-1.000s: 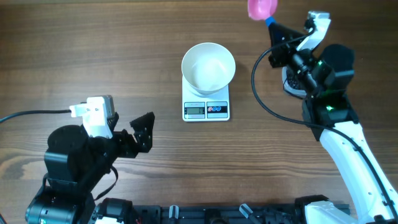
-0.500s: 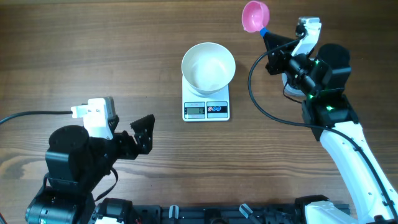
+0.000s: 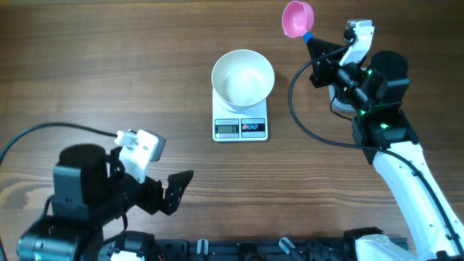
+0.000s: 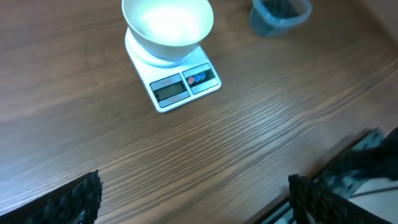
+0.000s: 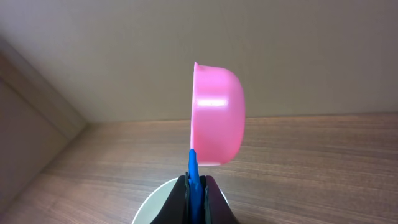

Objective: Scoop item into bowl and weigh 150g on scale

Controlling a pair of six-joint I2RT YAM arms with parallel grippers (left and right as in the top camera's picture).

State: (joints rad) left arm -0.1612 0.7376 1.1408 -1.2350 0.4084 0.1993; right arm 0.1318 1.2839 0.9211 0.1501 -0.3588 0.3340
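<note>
right gripper clamped on pink scoop handle | bowl lies to its left and slightly back | left gripper wide open, empty, farther off

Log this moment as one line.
left gripper: open, empty | right gripper: shut on pink scoop | bowl: empty, on scale

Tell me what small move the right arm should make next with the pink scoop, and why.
Probably lower the right gripper, shut on the pink scoop by its blue handle, toward the tub of dark pellets. The scoop looks empty from overhead, and the bowl on the scale holds nothing yet.
</note>
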